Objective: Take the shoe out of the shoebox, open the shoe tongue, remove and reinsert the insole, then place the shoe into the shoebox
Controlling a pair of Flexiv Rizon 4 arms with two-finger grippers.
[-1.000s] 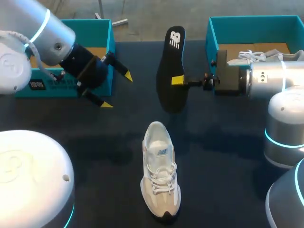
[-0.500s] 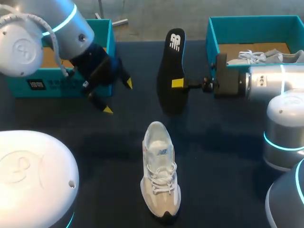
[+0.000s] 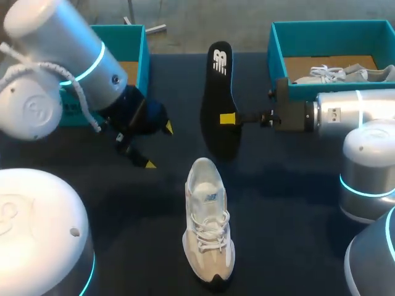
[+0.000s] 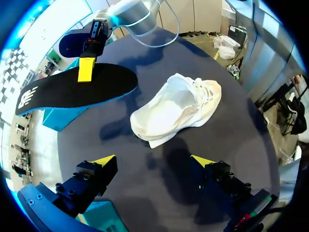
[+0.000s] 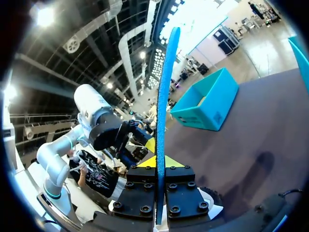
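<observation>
Nearest us, the shoe (image 3: 208,228) stands upright on its sole on the dark bench (image 3: 290,203). Its long axis runs near to far, with the dark-tipped toe toward us and the open collar away. It is white and cream with white laces and a small mark on the tongue. Just beyond it and off to the left, our left gripper (image 3: 159,145) hangs over the bench with its fingers spread and nothing between them; from its wrist the shoe lies ahead of the tips. Farther on, our right gripper (image 3: 229,118) has its fingers clamped on the insole (image 3: 219,102) near its middle. The insole is black with a blue edge and a white mark at its far end, and its length also runs near to far. Farthest off sit two teal shoeboxes: the left shoebox (image 3: 137,43) behind our left arm and the right shoebox (image 3: 327,38), which holds a second shoe (image 3: 345,74).
</observation>
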